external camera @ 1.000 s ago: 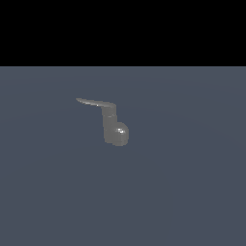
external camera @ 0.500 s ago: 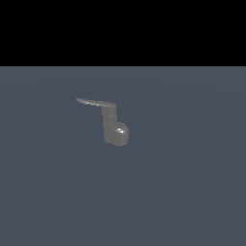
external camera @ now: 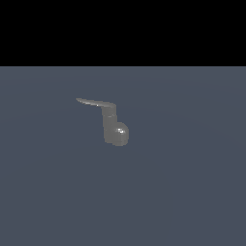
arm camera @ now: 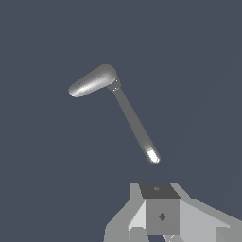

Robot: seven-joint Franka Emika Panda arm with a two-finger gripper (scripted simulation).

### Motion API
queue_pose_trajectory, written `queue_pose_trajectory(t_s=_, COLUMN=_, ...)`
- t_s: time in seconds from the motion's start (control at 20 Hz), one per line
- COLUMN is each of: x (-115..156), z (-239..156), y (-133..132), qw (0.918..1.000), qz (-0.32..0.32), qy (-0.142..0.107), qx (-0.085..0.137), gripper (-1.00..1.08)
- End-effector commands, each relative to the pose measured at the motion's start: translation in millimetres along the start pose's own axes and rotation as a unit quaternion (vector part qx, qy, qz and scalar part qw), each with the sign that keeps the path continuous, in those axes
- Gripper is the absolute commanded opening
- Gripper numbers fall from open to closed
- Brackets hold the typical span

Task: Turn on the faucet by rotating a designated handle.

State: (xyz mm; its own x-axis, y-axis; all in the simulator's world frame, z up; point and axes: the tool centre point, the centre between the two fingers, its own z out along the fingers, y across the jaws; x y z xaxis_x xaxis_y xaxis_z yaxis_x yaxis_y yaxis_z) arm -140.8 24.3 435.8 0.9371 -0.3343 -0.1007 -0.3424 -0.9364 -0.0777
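- The only thing sticking up from the flat blue-grey floor [external camera: 182,192] is the small dull-grey metal faucet [external camera: 114,130], open on every side.
- Its thin flat grey lever handle [external camera: 95,102] juts toward the exterior view's left, with free air underneath.
- In the wrist view, open gap between the grey blocky gripper [arm camera: 160,215] and the handle tip [arm camera: 152,156].

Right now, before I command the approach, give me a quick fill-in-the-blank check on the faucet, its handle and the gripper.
1. In the exterior view the handle projects from the faucet toward that view's ____.
2. The handle joins the faucet at its ____.
3. In the wrist view the gripper is ____ the handle, with bare floor between them.
4. In the exterior view the arm is ____.

Missing words: left; top; apart from; out of frame
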Motion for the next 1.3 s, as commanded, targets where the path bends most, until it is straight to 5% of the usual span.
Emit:
queue_pose_trajectory(t_s=0.0, x=15, z=11, y=-12, qw=0.9995, qz=0.031, qy=-0.004, qx=0.007, gripper=-1.0)
queue_pose_trajectory(t_s=0.6, x=80, z=77, y=-67, qw=0.9823, qz=0.186, qy=-0.017, qx=0.018, gripper=-1.0)
queue_pose_trajectory(t_s=1.25, x=137, z=165, y=-119, qw=0.9358, qz=0.352, qy=0.001, qx=0.004, gripper=-1.0)
